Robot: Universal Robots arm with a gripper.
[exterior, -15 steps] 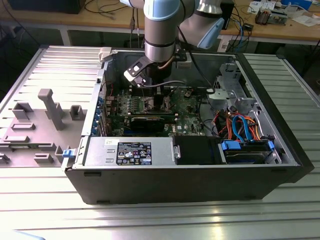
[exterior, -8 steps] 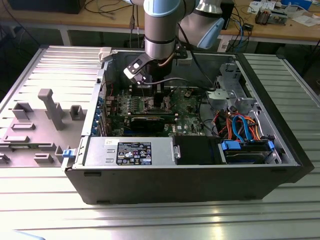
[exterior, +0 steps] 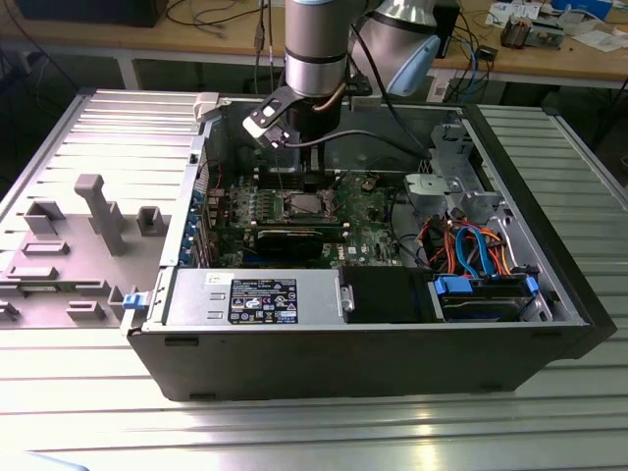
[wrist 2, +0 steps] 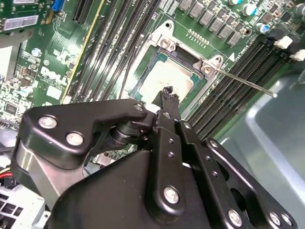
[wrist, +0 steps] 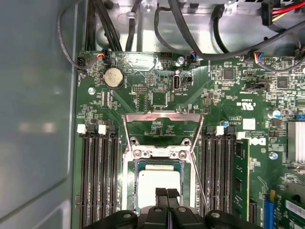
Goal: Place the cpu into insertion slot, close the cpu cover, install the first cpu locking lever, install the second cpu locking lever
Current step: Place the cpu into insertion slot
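Inside the open computer case (exterior: 373, 343) on the desk (exterior: 294, 432), the green board (wrist: 224, 95) lies flat beneath the arm. The cpu cover (wrist: 162, 117) is swung back off the socket. Its hinge is on the socket edge far from the hand, and its frame lies toward the coin battery (wrist: 113, 76). The cpu (wrist: 152, 183) sits in the slot, silver top up and uncovered. The hand (wrist: 167, 194) hangs directly over the chip, fingers pressed together and pinching nothing. One thin locking lever (wrist 2: 243, 81) juts free beside the socket. Judged: chip placed, cover not yet closed.

The silver cpu (wrist: 155, 177) lies flat in its socket, the cpu cover (wrist: 162, 117) hinged open.
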